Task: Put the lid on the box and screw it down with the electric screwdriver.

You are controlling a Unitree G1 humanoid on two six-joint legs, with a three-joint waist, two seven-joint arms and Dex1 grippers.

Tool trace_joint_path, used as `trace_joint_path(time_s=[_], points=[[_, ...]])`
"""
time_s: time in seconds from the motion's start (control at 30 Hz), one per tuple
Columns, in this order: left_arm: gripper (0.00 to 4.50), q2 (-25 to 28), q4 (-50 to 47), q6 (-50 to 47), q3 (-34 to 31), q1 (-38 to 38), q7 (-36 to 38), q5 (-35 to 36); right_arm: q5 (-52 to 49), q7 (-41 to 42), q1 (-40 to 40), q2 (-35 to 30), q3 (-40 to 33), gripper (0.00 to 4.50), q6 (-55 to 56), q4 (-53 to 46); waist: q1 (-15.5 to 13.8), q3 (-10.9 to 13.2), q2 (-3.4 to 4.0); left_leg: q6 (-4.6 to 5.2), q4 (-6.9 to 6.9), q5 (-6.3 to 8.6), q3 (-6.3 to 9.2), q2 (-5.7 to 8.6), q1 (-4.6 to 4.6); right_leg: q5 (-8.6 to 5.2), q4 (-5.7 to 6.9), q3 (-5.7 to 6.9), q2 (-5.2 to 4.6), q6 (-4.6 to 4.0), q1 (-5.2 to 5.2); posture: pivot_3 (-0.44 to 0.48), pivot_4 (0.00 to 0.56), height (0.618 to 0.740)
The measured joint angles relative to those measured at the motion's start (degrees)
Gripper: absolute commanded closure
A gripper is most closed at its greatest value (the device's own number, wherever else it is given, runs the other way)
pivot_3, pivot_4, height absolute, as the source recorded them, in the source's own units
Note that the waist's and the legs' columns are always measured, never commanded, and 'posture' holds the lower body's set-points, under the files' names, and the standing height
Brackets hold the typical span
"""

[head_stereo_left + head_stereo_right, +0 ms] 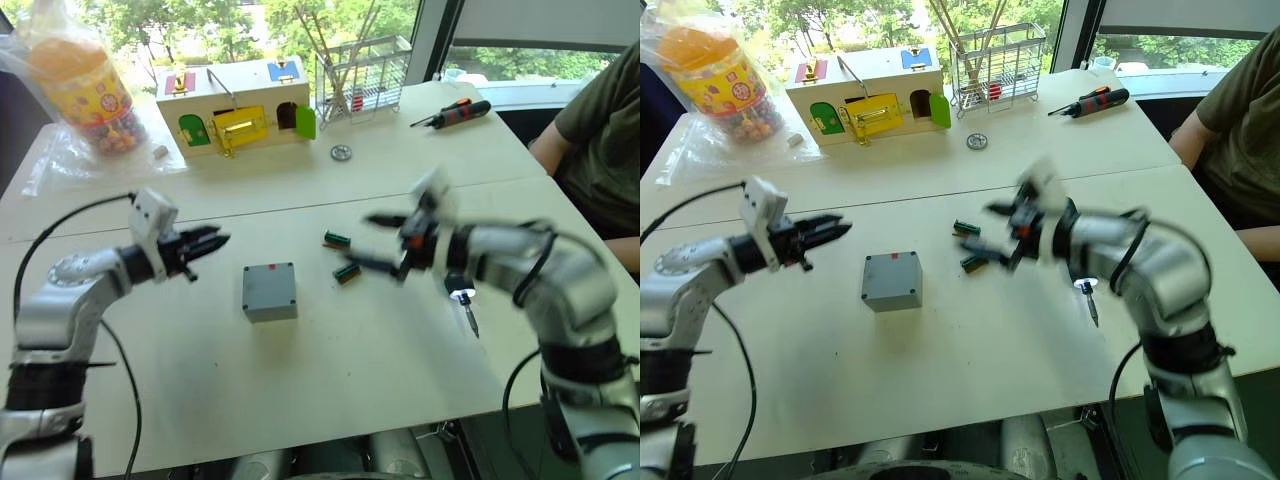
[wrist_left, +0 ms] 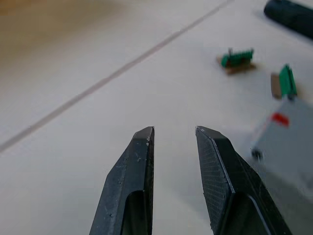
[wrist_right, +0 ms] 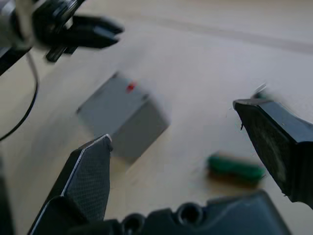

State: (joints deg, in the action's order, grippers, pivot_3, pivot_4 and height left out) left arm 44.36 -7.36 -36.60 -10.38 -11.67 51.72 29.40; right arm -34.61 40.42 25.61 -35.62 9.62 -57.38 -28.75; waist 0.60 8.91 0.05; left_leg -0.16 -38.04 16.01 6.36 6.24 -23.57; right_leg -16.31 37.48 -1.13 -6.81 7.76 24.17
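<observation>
I see the box [image 1: 269,291] sitting on the white table [image 1: 300,390], grey top face up, small red mark at its far edge. I cannot tell whether that top face is the lid seated on it.

My left gripper [image 1: 207,243] hangs above the table, up and to the left of the box, not touching it. Its fingers [image 2: 132,186] are narrowly parted with nothing between them; the box lies just beyond and to one side of the fingertips.

My right gripper [image 1: 380,243] hovers off the box's right side, spread wide and empty. Two small green terminal pieces [image 1: 341,256] lie on the table near its fingers, between them and the box.

The electric screwdriver [image 1: 463,298] lies flat on the table beneath my right forearm, well apart from the box, behind the right fingers.

An orange-and-black hand screwdriver [image 1: 458,113] lies at the far edge.
</observation>
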Motion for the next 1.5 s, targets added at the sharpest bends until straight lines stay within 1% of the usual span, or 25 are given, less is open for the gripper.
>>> trace_joint_path(time_s=[0.07,0.17,0.3,0.4,0.53,0.73,0.83,1.07,1.17,1.23,1.33,1.43,1.5], points=[[3.17,1.5,-2.5,-0.8,0.2,3.1,1.2,0.0,1.4,0.4,-1.3,0.2,2.6,0.03,2.4,-1.2,0.0,0.0,-0.01,0.0,0.0,0.01,0.02,-0.01,0.06,0.01,0.0,-0.01,0.0,-0.01,-0.07,0.0,0.15,0.74],[3.17,2.9,-5.6,-2.4,0.5,7.4,1.8,0.0,3.5,-0.1,-3.2,3.2,6.8,0.03,4.9,-0.7,0.1,0.0,-0.03,-0.01,0.12,0.01,0.03,-0.07,0.17,0.0,-0.01,-0.05,0.01,-0.01,-0.08,0.0,0.15,0.74],[3.17,2.8,-7.7,-3.6,0.8,7.8,1.2,-0.1,5.8,-0.3,-3.3,5.8,10.6,0.03,6.8,1.9,0.0,0.0,-0.04,-0.02,0.11,0.0,0.07,-0.07,0.16,0.0,-0.02,-0.02,0.02,-0.01,-0.07,0.0,0.15,0.74],[3.17,2.5,-8.6,-3.8,3.7,6.5,0.6,-0.7,7.5,-0.2,-3.3,7.9,13.2,0.03,8.4,4.1,0.1,0.0,-0.04,-0.02,0.1,0.0,0.06,-0.05,0.17,0.0,-0.03,-0.01,0.03,-0.01,-0.08,0.0,0.15,0.74],[3.17,2.4,-7.7,-3.6,6.7,4.5,1.1,-1.5,8.7,0.1,-2.7,9.4,14.7,0.03,8.7,6.0,0.1,0.0,-0.03,-0.02,0.12,0.0,0.07,-0.06,0.17,0.0,-0.01,0.04,0.04,-0.01,-0.08,0.0,0.15,0.74],[3.17,2.6,-2.0,0.4,11.3,-1.0,3.6,-5.8,8.6,1.0,-1.8,10.6,15.6,0.03,6.5,6.7,0.0,0.0,-0.03,-0.03,0.11,0.0,0.07,-0.04,0.17,0.0,-0.03,0.07,0.04,-0.01,-0.07,0.0,0.15,0.74],[3.17,1.1,2.3,1.7,13.1,-6.1,4.3,-7.8,6.1,1.1,-1.3,12.4,14.6,0.03,2.6,6.3,0.0,0.0,-0.07,-0.05,0.09,-0.02,0.12,-0.04,0.16,0.0,0.01,0.11,0.05,-0.01,-0.09,0.0,0.15,0.74],[3.17,-1.5,8.2,6.9,16.3,-10.6,5.7,-11.7,1.1,0.1,-0.9,15.7,13.4,0.03,-3.4,4.4,0.3,0.0,-0.07,-0.04,0.11,-0.01,0.11,-0.04,0.15,0.0,0.01,0.12,0.05,-0.01,-0.07,0.0,0.15,0.74],[3.17,-1.4,10.6,9.6,17.5,-10.7,6.9,-13.6,1.1,-0.1,-0.7,14.3,12.9,0.03,-3.6,3.4,0.3,0.0,-0.07,-0.04,0.1,-0.01,0.1,-0.03,0.15,0.0,0.02,0.11,0.04,-0.01,-0.06,0.0,0.15,0.74],[3.17,0.0,11.9,11.3,17.7,-10.1,7.4,-14.7,1.1,1.0,0.4,10.6,12.1,0.03,-3.5,2.1,0.3,0.0,-0.06,-0.04,0.09,-0.01,0.09,-0.03,0.14,0.0,0.02,0.1,0.04,-0.01,-0.03,0.0,0.15,0.74],[3.17,2.8,12.0,12.3,15.9,-8.0,8.1,-15.0,2.2,2.8,2.9,5.5,10.0,0.03,-1.7,1.5,0.3,0.0,-0.06,-0.04,0.11,-0.01,0.07,-0.05,0.14,0.0,0.01,0.1,0.04,0.0,-0.01,0.0,0.15,0.74],[3.17,6.5,8.1,10.5,13.0,-2.9,9.9,-13.5,5.7,4.4,5.4,3.0,10.2,0.03,3.3,4.1,0.7,0.0,-0.06,-0.04,0.2,-0.01,0.06,-0.1,0.14,0.0,0.03,0.07,0.03,0.0,0.04,0.0,0.15,0.74],[3.17,7.5,4.4,7.8,11.2,0.3,10.8,-11.5,8.0,5.2,6.4,3.1,11.4,0.03,6.3,7.2,0.5,0.0,-0.07,-0.04,0.22,-0.01,0.06,-0.11,0.14,0.0,0.04,0.07,0.03,0.0,0.06,0.0,0.15,0.74]])
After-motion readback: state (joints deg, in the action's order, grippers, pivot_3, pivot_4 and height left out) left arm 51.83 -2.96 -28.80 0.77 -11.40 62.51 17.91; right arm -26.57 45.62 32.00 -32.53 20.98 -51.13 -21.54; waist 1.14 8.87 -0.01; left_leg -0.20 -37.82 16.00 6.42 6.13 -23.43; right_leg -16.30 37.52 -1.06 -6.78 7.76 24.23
